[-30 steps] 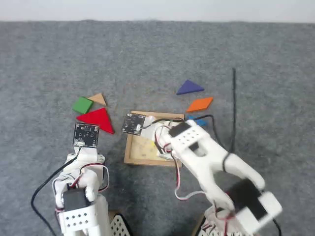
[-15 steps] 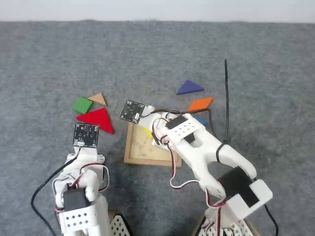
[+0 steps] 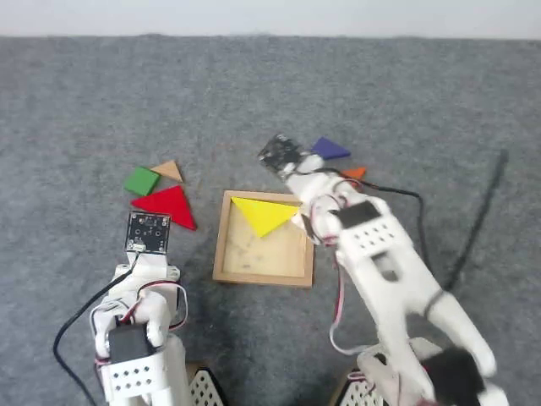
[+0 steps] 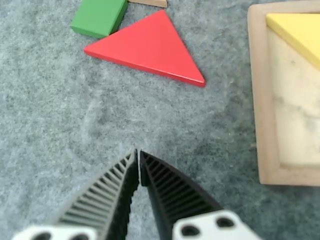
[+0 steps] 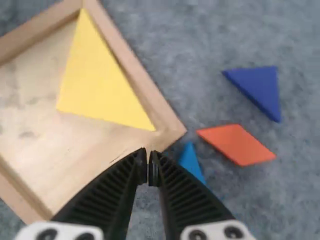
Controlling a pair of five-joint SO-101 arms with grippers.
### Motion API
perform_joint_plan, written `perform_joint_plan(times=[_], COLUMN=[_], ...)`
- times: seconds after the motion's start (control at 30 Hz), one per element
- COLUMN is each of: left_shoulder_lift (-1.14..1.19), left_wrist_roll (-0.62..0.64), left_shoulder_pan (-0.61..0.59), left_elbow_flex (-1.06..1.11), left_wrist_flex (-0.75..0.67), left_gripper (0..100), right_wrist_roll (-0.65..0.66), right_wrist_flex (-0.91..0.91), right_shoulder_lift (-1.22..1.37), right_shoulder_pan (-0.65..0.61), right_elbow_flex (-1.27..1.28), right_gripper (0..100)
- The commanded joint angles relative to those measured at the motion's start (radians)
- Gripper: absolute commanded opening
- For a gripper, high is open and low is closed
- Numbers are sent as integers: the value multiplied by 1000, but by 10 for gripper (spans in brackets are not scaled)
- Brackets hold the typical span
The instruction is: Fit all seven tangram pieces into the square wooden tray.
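I have my left tool (image 4: 138,160) and right tool (image 5: 148,162) both pressed together, holding nothing; one piece, the yellow triangle (image 3: 264,213), lies in the top part of the tray (image 3: 220,241) mid-frame, and six wait on the desk (image 3: 84,101) beyond, three upper left, three upper right.
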Motion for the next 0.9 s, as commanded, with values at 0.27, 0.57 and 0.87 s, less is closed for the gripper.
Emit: perform_joint_plan(times=[0.27, 0.57, 0.87], left_shoulder_lift=[-17, -17, -9], left_wrist_roll=[-8, -199, -60], left_shoulder_pan=[-35, -287, -204], left_elbow_flex=[-16, -96, -194], left_wrist_flex=[5, -176, -427], left_gripper=[12, 22, 86], right_wrist_roll=[-250, -304, -308], right_wrist_flex=[-48, -30, -48], right_shoulder_lift=[-13, 33, -142], right_shoulder_pan=[93, 33, -47], right_elbow_flex=[-40, -40, 97], right_gripper=[158, 103, 41])
